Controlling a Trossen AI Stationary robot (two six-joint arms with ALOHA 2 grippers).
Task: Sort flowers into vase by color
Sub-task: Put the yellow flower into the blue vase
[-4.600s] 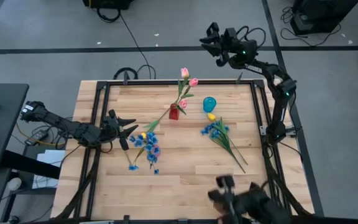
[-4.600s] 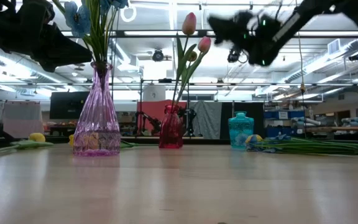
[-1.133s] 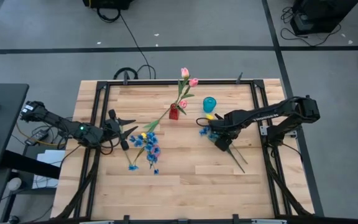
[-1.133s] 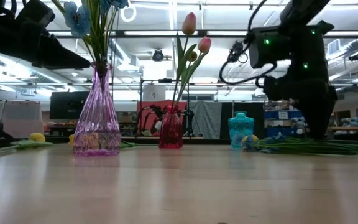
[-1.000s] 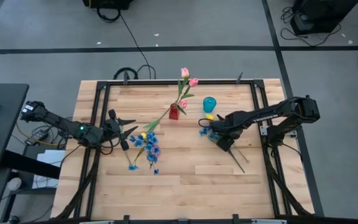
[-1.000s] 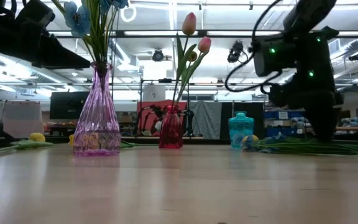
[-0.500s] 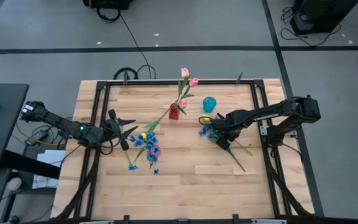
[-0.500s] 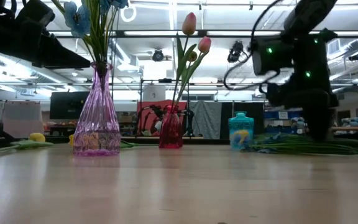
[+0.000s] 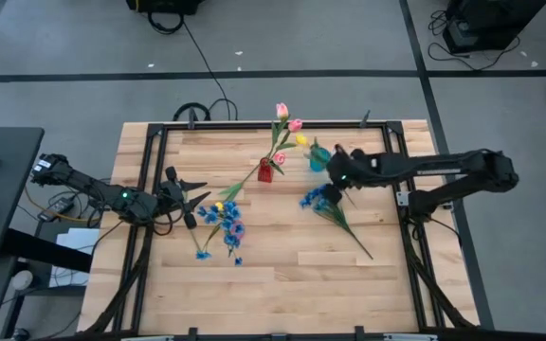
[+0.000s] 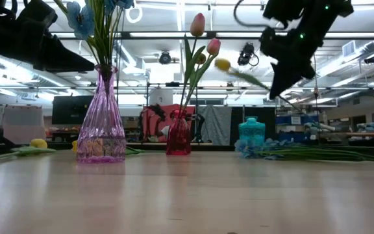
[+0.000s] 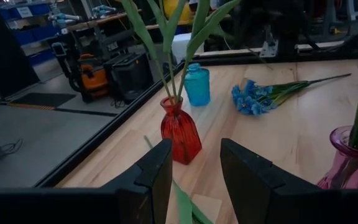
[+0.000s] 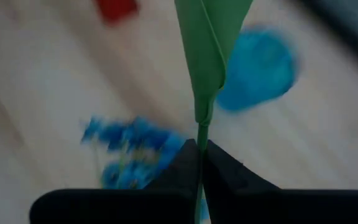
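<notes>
My right gripper (image 9: 336, 168) is shut on a yellow tulip (image 9: 300, 139), held in the air above and beside the blue vase (image 9: 318, 157). In the low view the yellow head (image 10: 223, 64) is high up, left of the gripper (image 10: 276, 88). The red vase (image 9: 264, 171) holds pink tulips (image 9: 282, 112). The purple vase (image 10: 101, 133) holds blue blossoms (image 9: 226, 220). A bunch of blue sprigs (image 9: 318, 197) lies flat on the table. Another yellow tulip (image 9: 219, 206) lies by the purple vase. My left gripper (image 9: 195, 197) is open and empty at the table's left. My right gripper pinches the yellow tulip's thin green stem (image 12: 199, 132) between its two fingertips (image 12: 187, 158), just below a leaf (image 12: 209, 37). The fingers lie across the stem. The tulip is lifted clear of the table, slanting up from the gripper to its head.
The dark frame rail (image 9: 254, 125) runs along the table's far edge. Bare wood (image 9: 282, 284) lies toward the near edge. The blue sprigs' long stems (image 9: 356, 237) reach toward the near right.
My right gripper has risen from the table by the blue sprigs and gone toward the far edge, next to the blue vase. The yellow tulip that lay by the blue vase has come up with it, lifted clear, its head now high and toward the red vase.
</notes>
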